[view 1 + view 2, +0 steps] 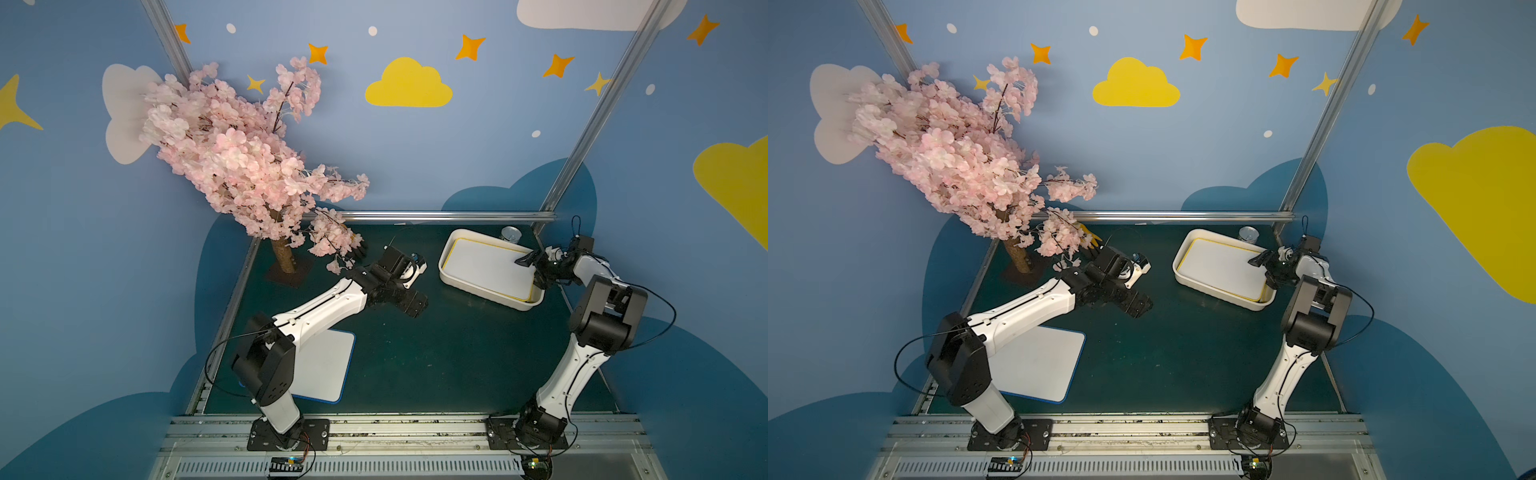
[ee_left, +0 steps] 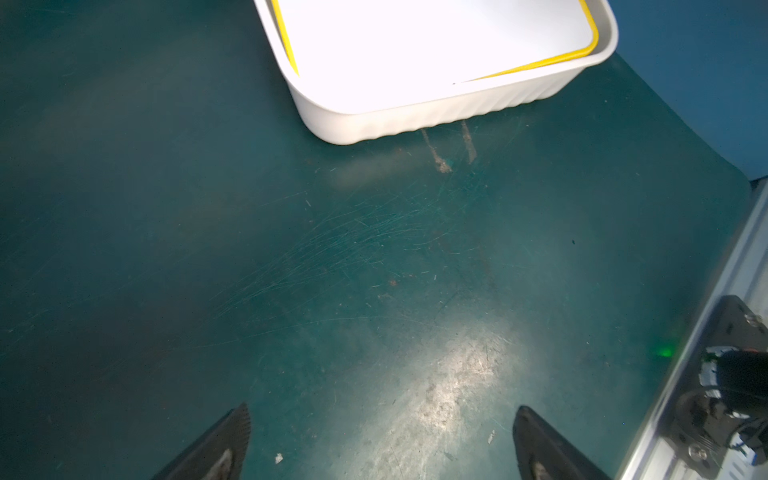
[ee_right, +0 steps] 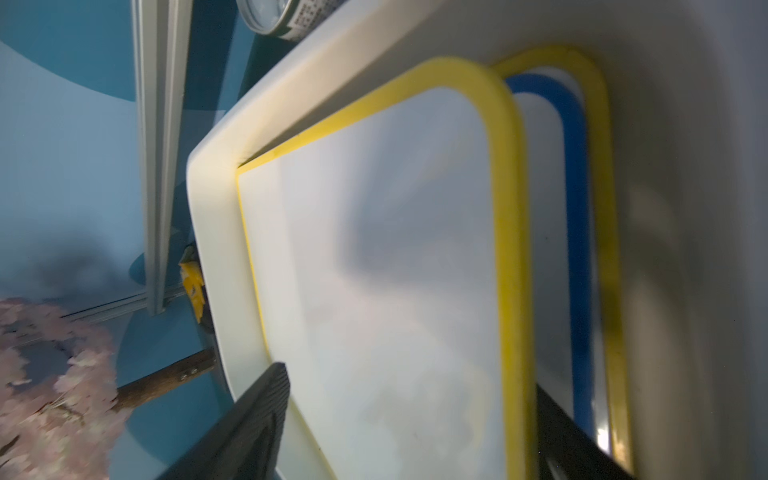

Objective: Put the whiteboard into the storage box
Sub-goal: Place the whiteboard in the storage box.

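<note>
So in both top views the yellow-framed whiteboard (image 1: 488,268) is lying flat inside the storage box (image 1: 478,292) at the far right of the green table (image 1: 415,353). The right gripper (image 1: 524,261) is hanging over the box's right end, and a blue-framed whiteboard (image 1: 326,365) is sitting under the left arm (image 1: 316,307). Left wrist view: the left gripper (image 2: 382,444) is hovering over the table, fingers spread wide. Right wrist view: the fingers (image 3: 257,415) are standing well apart, pinching nothing, just above that yellow-framed whiteboard.

links (image 1: 320,303) white | joints (image 1: 602,320) black | cables (image 1: 675,312) black | base plates (image 1: 286,434) black
</note>
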Robot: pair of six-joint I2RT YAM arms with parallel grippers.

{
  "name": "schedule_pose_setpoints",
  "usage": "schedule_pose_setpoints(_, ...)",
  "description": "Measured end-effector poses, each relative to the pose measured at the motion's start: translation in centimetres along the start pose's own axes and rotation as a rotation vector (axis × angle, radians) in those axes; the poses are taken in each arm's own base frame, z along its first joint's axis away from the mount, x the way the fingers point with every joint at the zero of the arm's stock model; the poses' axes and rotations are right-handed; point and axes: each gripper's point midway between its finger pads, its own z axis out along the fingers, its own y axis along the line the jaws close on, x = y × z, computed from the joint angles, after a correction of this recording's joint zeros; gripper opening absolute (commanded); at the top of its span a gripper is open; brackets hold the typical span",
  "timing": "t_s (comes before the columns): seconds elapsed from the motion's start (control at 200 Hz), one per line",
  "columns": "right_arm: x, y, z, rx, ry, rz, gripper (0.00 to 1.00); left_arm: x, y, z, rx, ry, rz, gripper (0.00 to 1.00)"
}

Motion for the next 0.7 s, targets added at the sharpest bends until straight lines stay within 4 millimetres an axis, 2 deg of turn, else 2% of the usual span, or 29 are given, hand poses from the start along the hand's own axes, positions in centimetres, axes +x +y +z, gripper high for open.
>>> schedule_pose_setpoints(0.466,0.2,-2.4,0.5,0.413,-0.054,-0.119,0.84,0.5,2.2,1.0,-0.115,0.045,-0.048,1.00)
schedule_pose_setpoints(0.581,0.4,-2.4,0.4,0.495,-0.100,-0.164,0.84,0.8,2.8,1.0,-0.153,0.057,-0.075,1.00)
schedule_pose_setpoints(0.701,1.4,-1.4,-1.0,0.572,-0.192,-0.219,0.84,0.8,3.5,1.6,-0.193,0.083,-0.121,1.00)
